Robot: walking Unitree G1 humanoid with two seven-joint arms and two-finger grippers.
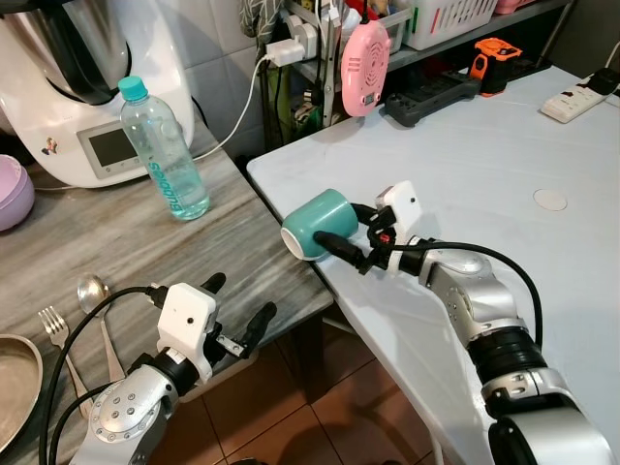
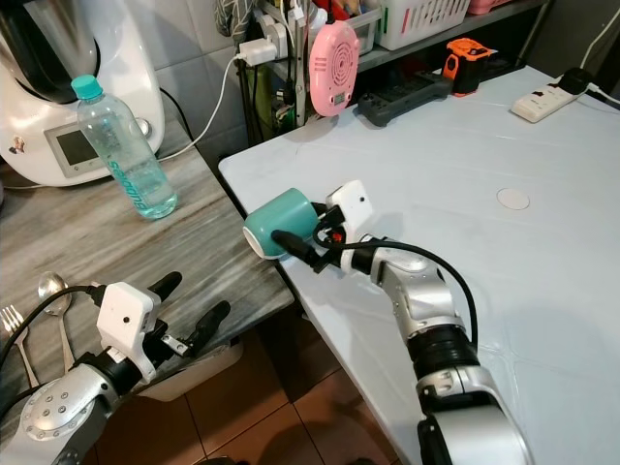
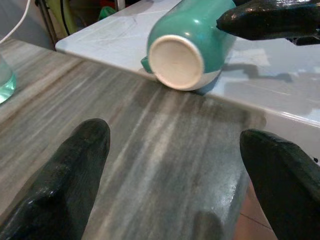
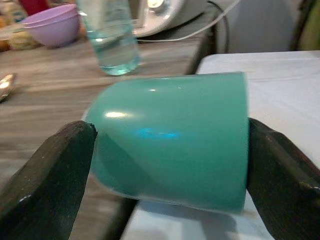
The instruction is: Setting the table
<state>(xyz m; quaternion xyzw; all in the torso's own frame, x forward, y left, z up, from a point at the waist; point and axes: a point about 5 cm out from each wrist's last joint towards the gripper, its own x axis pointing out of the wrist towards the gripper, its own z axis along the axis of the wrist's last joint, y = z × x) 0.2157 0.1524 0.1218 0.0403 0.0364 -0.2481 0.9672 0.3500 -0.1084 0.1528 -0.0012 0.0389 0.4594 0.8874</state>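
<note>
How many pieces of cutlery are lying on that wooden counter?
2: a spoon and a fork lie side by side on the grey wooden counter, near its left end beside a metal plate. More could lie outside the picture.

A home kitchen is shown: a white food processor [image 1: 77, 87] and a water bottle [image 1: 163, 150] are set on a grey wood-grain surface [image 1: 126, 252], a fork [image 1: 60, 334] and spoon [image 1: 94, 295] are laid nearby, and tiled walls [image 1: 208, 44] are seen behind.
</note>
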